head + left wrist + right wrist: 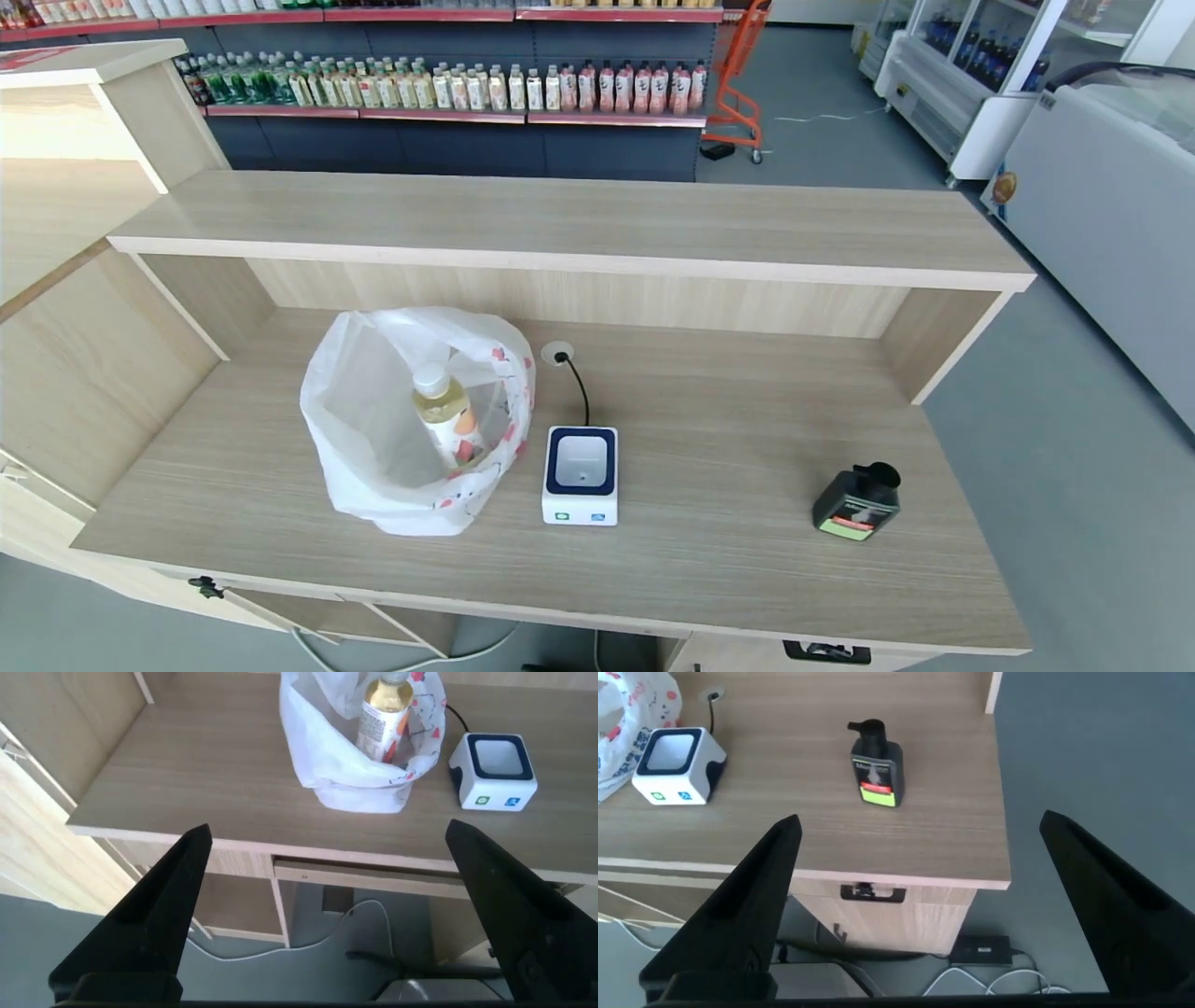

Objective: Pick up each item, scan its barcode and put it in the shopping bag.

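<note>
dark pump bottle [856,501] is standing, seemingly upright, on the worktop's [728,439] right side, ahead of the right end effector [920,826], which is hovering spread and empty, nearer than the spread left end effector [329,831].

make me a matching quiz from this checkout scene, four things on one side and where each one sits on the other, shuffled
Things: 1 drink bottle; 2 scanner; 3 dark pump bottle; 4 shopping bag
Places: a alone near the right end of the counter; b standing inside the bag; c middle of the counter; d just left of the scanner, mouth open
Pairs: 1-b; 2-c; 3-a; 4-d
</note>
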Robot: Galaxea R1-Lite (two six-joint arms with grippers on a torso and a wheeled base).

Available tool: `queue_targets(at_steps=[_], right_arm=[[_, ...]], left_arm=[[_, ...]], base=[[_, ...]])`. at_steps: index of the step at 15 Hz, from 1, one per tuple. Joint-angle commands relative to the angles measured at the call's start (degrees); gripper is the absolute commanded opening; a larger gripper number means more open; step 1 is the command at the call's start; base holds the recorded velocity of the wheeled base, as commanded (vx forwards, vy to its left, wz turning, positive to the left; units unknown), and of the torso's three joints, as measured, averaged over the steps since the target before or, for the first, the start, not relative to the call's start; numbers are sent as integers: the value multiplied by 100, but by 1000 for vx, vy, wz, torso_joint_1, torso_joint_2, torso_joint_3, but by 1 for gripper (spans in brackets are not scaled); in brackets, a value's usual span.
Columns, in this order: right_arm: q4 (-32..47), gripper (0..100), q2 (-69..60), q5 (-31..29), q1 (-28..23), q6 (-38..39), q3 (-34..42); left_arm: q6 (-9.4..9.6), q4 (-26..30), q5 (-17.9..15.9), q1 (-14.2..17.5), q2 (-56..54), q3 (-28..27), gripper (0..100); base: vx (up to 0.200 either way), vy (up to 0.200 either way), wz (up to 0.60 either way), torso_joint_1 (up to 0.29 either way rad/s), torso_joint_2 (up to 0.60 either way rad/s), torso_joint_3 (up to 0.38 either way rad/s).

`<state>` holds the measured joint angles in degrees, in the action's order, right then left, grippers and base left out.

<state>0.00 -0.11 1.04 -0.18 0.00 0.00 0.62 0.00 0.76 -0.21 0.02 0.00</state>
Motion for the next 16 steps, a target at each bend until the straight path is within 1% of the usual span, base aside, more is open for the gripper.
queue_targets(at_steps=[1, 2, 3, 4, 5, 6, 7, 8, 9, 11, 12, 13, 15, 16], right_arm=[[0, 100, 11, 2, 18, -35, 0], [0, 100, 11, 11, 18, -70, 0], [-44, 100, 11, 19, 18, -149, 0], [44, 100, 248, 213, 80, -211, -519], [264, 100, 1558, 301, 159, -141, -1600], [272, 100, 2744, 292, 150, -114, -2566], [457, 100, 3825, 283, 97, -220, -3340], [589, 100, 4502, 283, -105, -378, -3735], [817, 100, 5750, 301, -571, -940, -4184], [861, 100, 6638, 292, -571, -1995, -3902], [870, 100, 7060, 283, -606, -2329, -3753], [861, 100, 7332, 283, -597, -2496, -3727], [861, 100, 7693, 353, -518, -3252, -3630], [835, 100, 8044, 415, -553, -3832, -3586]], left_arm=[[-9, 0, 4, 3, -2, 0, 100], [-45, 0, 4, 3, -2, 0, 100], [-45, 0, 4, 3, -2, 0, 100], [-45, 0, 4, 3, -2, 0, 100], [-45, 0, 4, 3, -2, 0, 100], [-45, 0, 4, 3, -2, 0, 100], [-45, 0, 4, 3, -2, 0, 100], [-45, 0, 4, 3, -2, 0, 100], [-45, 0, 4, 3, -2, 0, 100], [-45, 0, 4, 3, -2, 0, 100], [-45, 0, 4, 3, -2, 0, 100], [-45, 0, 4, 3, -2, 0, 100], [-45, 0, 4, 3, -2, 0, 100], [-45, 0, 4, 3, -2, 0, 100]], base=[[0, -200, 0, 7, 2, 2], [0, -200, 0, 2, 7, -2], [0, 0, 0, 0, 0, 0], [0, 0, 0, 0, 0, 0], [0, 0, 0, 0, 0, 0], [0, 0, 0, 0, 0, 0], [0, 0, 0, 0, 0, 0], [0, 0, 0, 0, 0, 0], [0, 0, 0, 0, 0, 0], [0, 0, 0, 0, 0, 0], [0, 0, 0, 0, 0, 0], [0, 0, 0, 0, 0, 0], [0, 0, 0, 0, 0, 0], [0, 0, 0, 0, 0, 0]])
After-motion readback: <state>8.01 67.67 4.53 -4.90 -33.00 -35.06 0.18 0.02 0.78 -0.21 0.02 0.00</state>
